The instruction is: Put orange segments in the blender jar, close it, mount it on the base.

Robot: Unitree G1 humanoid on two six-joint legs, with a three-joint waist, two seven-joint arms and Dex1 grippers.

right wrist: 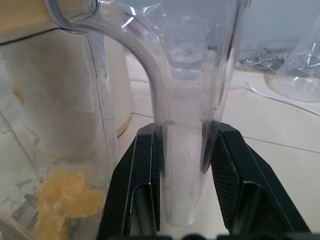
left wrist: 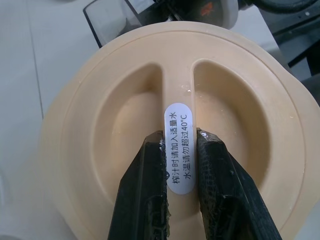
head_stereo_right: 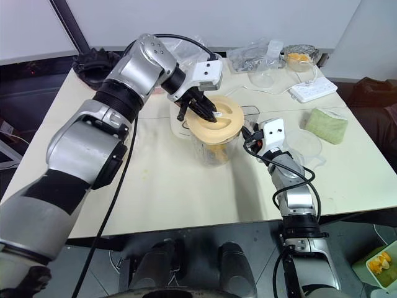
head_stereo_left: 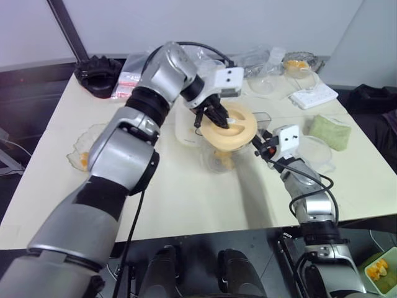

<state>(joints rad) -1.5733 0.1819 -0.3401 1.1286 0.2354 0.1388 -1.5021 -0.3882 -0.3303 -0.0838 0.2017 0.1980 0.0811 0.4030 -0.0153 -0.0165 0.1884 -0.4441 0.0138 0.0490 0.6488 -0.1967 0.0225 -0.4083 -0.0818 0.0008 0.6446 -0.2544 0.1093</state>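
Note:
The blender jar (head_stereo_right: 214,149) stands upright in the middle of the table. Orange segments (right wrist: 67,192) lie at its bottom. A round cream lid (head_stereo_left: 232,127) sits over the jar's mouth. My left gripper (left wrist: 180,137) comes down onto it from above and is shut on the lid's labelled centre ridge (left wrist: 179,150). My right gripper (right wrist: 182,132) reaches in level from the right and is shut on the jar's clear handle (right wrist: 182,100). The cream-white base (head_stereo_right: 178,127) stands just behind the jar, to its left, mostly hidden by my left hand.
A black ridged round object (head_stereo_left: 98,74) and plastic bags (head_stereo_left: 133,71) lie at the back left. A clear dish with orange bits (head_stereo_left: 84,152) is at the left edge. At the right are a white power strip (head_stereo_left: 315,96), a green sponge (head_stereo_left: 330,131) and a clear tub (head_stereo_left: 316,149).

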